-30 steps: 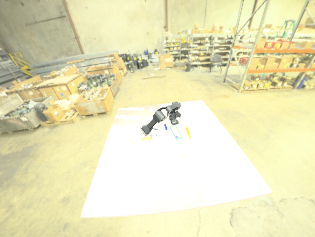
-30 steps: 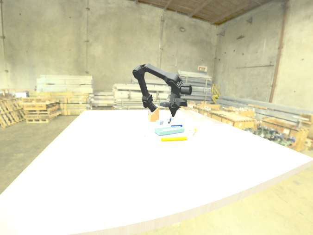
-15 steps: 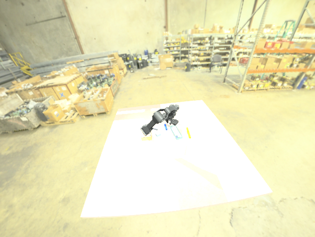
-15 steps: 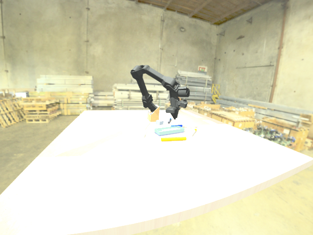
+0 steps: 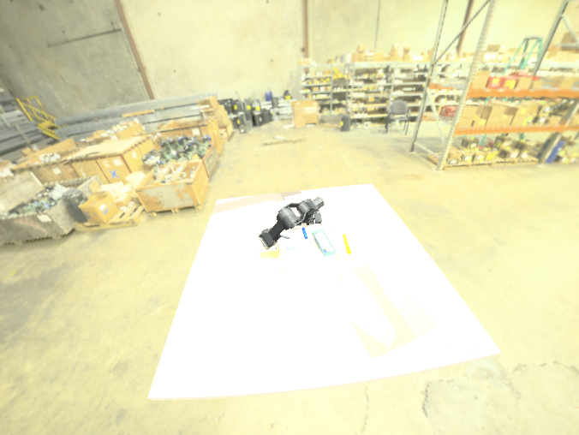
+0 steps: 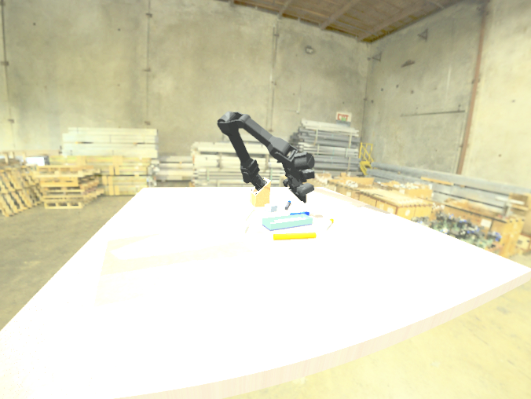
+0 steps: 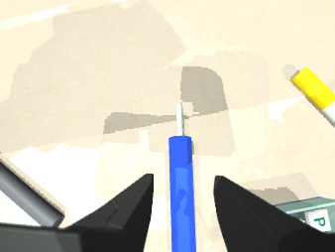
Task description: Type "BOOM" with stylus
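The blue stylus (image 5: 304, 233) (image 6: 299, 214) (image 7: 181, 198) with a thin white tip lies flat on the desk. In the wrist view it runs up the middle, tip away from me. My gripper (image 6: 305, 198) (image 7: 183, 183) is partly open and empty, above the stylus, with one finger seen on each side of it. The stylus's rear end is cut off by the wrist view's lower edge. The pale teal keyboard (image 5: 324, 241) (image 6: 287, 223) lies beside the stylus. In the wrist view only its corner, with the P key (image 7: 318, 220), shows at the lower right.
A yellow bar (image 5: 346, 243) (image 6: 294, 236) lies beyond the keyboard. A yellow-and-white marker (image 6: 331, 221) (image 7: 314, 88) lies at the wrist view's upper right. A dark grey cylinder (image 6: 287, 205) (image 7: 32, 195) lies left of the stylus there. An orange block (image 5: 269, 253) (image 6: 260, 197) stands near the arm's base.
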{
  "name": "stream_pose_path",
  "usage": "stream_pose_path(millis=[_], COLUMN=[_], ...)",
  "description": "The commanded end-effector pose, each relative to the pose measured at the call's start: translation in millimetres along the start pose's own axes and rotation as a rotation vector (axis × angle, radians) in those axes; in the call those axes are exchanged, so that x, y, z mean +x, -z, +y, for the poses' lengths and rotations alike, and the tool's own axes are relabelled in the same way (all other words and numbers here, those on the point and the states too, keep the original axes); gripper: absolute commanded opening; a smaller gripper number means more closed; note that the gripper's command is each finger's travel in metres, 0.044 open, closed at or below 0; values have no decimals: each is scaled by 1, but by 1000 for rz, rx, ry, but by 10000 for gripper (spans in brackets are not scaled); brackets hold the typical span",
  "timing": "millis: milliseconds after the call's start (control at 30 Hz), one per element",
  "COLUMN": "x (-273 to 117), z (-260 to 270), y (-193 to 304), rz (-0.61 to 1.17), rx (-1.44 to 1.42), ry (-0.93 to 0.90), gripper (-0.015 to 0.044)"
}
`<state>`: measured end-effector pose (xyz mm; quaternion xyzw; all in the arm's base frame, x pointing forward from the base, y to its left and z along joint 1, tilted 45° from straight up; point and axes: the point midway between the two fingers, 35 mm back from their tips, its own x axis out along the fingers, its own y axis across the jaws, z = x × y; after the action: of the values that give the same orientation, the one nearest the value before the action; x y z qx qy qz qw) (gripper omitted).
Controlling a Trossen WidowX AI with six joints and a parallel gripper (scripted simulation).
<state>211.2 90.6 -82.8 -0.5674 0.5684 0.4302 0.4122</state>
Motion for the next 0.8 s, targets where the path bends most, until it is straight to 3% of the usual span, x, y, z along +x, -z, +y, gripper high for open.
stream_pose_path(millis=[0,767], x=[1,16], z=[2,1], y=[-4,4], rz=[-33,-32], rx=[-70,-70], ry=[8,8], gripper=[150,150])
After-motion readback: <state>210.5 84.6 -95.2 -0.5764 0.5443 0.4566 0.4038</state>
